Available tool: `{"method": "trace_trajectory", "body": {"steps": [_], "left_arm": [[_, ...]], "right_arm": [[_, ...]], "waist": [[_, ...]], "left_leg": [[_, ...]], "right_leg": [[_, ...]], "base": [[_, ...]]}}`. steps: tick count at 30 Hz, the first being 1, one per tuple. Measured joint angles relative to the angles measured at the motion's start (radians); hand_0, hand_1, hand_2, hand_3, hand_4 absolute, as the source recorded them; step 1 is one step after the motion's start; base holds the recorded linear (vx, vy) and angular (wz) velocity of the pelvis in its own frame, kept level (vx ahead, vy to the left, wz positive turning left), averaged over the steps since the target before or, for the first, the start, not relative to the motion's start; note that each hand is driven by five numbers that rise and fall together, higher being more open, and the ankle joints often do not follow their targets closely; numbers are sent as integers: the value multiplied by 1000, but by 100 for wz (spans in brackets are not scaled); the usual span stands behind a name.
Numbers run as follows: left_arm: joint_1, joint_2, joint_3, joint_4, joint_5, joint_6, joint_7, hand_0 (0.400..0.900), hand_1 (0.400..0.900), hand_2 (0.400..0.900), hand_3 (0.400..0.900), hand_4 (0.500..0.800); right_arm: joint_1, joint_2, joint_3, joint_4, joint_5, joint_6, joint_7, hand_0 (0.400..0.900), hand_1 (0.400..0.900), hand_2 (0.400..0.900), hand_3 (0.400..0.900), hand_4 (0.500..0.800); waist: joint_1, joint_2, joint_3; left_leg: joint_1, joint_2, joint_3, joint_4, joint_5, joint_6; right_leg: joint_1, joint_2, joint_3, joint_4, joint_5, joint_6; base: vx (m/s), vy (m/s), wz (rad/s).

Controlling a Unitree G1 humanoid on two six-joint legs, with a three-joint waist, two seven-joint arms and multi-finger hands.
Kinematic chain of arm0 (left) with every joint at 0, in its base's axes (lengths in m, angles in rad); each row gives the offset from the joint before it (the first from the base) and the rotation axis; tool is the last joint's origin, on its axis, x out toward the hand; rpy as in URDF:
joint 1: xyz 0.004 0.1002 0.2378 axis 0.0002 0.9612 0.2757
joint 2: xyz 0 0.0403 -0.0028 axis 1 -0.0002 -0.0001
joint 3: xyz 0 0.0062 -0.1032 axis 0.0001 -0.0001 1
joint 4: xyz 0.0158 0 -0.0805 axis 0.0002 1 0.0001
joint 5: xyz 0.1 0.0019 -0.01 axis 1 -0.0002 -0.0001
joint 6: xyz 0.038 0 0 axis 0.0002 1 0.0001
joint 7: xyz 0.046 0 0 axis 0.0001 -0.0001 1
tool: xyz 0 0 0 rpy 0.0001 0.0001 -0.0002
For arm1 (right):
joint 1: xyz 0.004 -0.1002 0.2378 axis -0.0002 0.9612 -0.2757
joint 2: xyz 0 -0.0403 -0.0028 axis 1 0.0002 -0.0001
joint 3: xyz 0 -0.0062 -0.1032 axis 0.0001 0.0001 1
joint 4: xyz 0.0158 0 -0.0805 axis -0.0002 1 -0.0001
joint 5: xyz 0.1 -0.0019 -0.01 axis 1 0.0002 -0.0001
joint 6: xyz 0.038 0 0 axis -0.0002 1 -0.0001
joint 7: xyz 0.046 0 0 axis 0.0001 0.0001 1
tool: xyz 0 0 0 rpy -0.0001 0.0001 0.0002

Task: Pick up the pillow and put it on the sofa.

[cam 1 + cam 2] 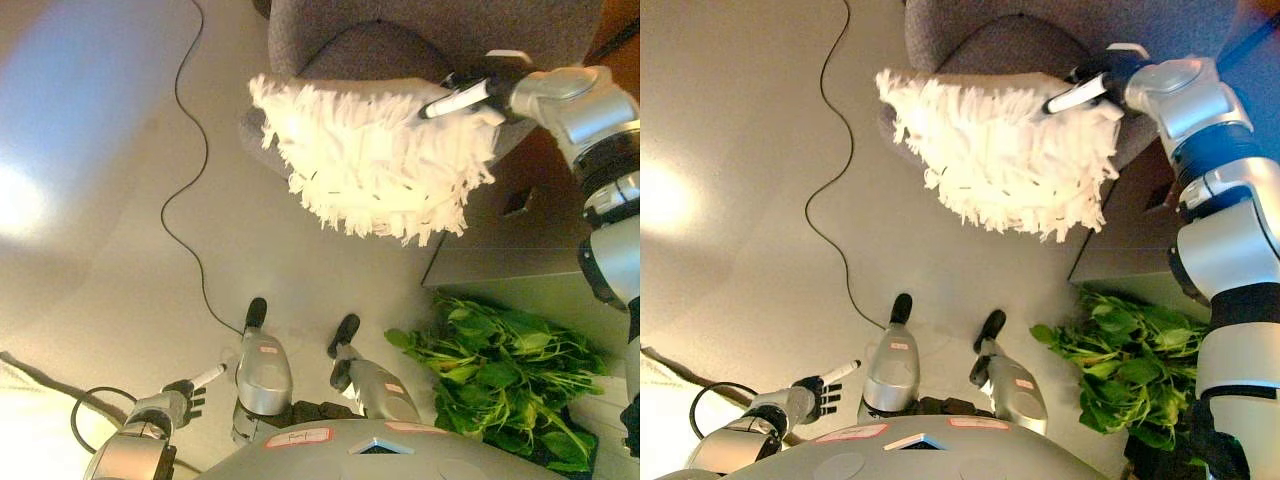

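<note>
A white shaggy pillow (375, 160) hangs in the air at the front edge of the grey sofa (400, 40), partly over its seat. My right hand (470, 92) is shut on the pillow's upper right corner and holds it up. It also shows in the right eye view (1095, 85). My left hand (190, 392) is low at the bottom left, near the floor, with its fingers relaxed and holding nothing.
A green leafy plant (510, 375) stands at the lower right. A grey low cabinet or box (510, 250) sits right of the sofa, below the pillow. A thin black cord (185, 180) runs across the pale floor on the left.
</note>
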Motion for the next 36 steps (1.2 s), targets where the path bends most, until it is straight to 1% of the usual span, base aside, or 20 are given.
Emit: {"method": "trace_trajectory", "body": {"steps": [2, 4, 8, 10, 14, 20, 28, 32, 34, 36], "left_arm": [[-9, 0, 0, -2, -10, -3, -2, 900, 900, 900, 900, 800], [-10, 0, 0, -2, -17, -5, -3, 900, 900, 900, 900, 800], [-12, 0, 0, -2, -18, -11, -6, 900, 900, 900, 900, 800], [-13, 0, 0, -2, -18, -11, -12, 900, 900, 900, 900, 800], [-13, 0, 0, -23, -19, -10, -23, 900, 900, 900, 900, 800], [-14, 0, 1, -22, -20, -13, -37, 900, 900, 900, 900, 800], [-7, 1, 6, -17, -17, -21, -57, 900, 900, 900, 900, 800], [10, 0, 9, -12, -16, -34, -64, 900, 900, 900, 900, 800], [18, 0, 12, 9, -11, -47, -64, 900, 900, 900, 900, 800], [31, 0, 15, 11, -2, -55, -65, 900, 900, 900, 900, 800]], "right_arm": [[-19, -27, -8, 21, 3, 16, -58, 900, 900, 900, 900, 800], [-48, -44, -8, 57, 3, 29, -93, 900, 900, 900, 900, 800], [-62, -97, -8, 67, 3, 47, -115, 900, 900, 900, 900, 800], [-71, -103, -8, 71, 4, 58, -119, 900, 900, 900, 900, 800], [-102, -112, -8, 77, 5, 58, -120, 900, 900, 900, 900, 800], [-139, -125, -8, 76, 6, 54, -123, 900, 900, 900, 900, 800], [-144, -146, -8, 77, 5, 56, -123, 900, 900, 900, 900, 800], [-144, -157, -9, 86, 6, 77, -123, 900, 900, 900, 900, 800], [-144, -158, -13, 97, 6, 84, -123, 900, 900, 900, 900, 800], [-140, -167, -69, 96, 5, 83, -121, 900, 900, 900, 900, 800]], "waist": [[0, 10, 11], [-3, 20, 17], [-4, 28, 22], [-4, 28, 22], [-6, 28, 22], [-5, 28, 22], [-5, 26, 20], [-9, 25, -10], [-9, 24, -37], [-21, 28, -47]], "left_leg": [[-1, 0, 1, -3, 0, 0], [1, 0, 4, -7, 0, 0], [9, 1, 12, -15, 0, 0], [19, 1, 23, -20, 0, 0], [36, 1, 39, -27, 1, 1], [58, 1, 44, -30, 1, 1], [79, -1, 49, -33, 1, 3], [88, -3, 55, -44, 3, 5], [100, -7, 64, -56, 4, 7], [126, -12, 69, -66, 4, 11]], "right_leg": [[-2, 0, 0, 0, 1, -2], [-4, 0, 2, -1, 2, -2], [-4, 1, 9, -1, 2, -4], [-3, 1, 17, -1, 3, -5], [3, 1, 31, 0, 3, -5], [21, 1, 36, -1, 3, -5], [38, -1, 40, 0, 1, -4], [38, -4, 45, 0, 3, -6], [40, -6, 52, 0, 3, -6], [59, -11, 56, 0, 1, -3]], "base": [[-78, 9, -5], [-57, 6, -9], [-7, 2, -9], [14, 7, -8], [3, 16, -5], [26, 41, -3], [16, 34, 0], [-4, 85, -7], [49, 107, -8], [60, 107, -8]]}}
